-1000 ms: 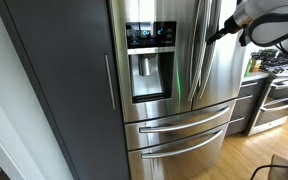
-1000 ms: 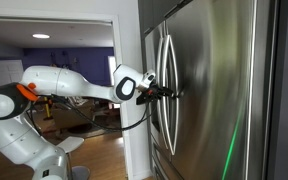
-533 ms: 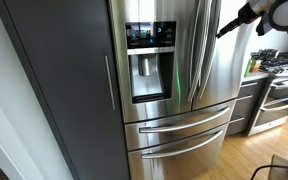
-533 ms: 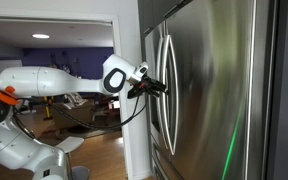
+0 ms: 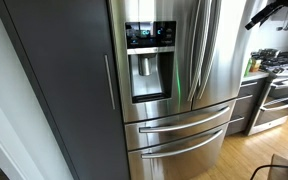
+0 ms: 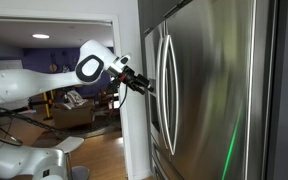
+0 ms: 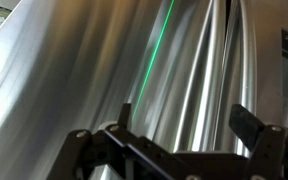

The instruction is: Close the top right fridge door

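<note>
The top right fridge door [image 5: 227, 50] is a narrow brushed-steel panel with a long vertical bar handle [image 5: 213, 45]. It lies flush with the dispenser door beside it. It also shows foreshortened in an exterior view [image 6: 152, 60]. My gripper [image 5: 259, 18] is open and empty, up and off to the right of the door, apart from it. In an exterior view the gripper [image 6: 144, 87] points at the door's outer edge. In the wrist view the open jaws [image 7: 184, 118] frame the steel surface and handles [image 7: 216, 70]; nothing is between them.
The steel door with the dispenser and blue display [image 5: 150, 60] is to the left. Wide steel drawers [image 5: 179, 125] sit below. A dark cabinet panel [image 5: 64, 90] stands at the left, and a stove [image 5: 274, 95] at the right. A room opens behind the arm [image 6: 44, 85].
My gripper has drawn back from the door's handle and risen toward the upper right. The arm has swung up with it. The door looks unmoved.
</note>
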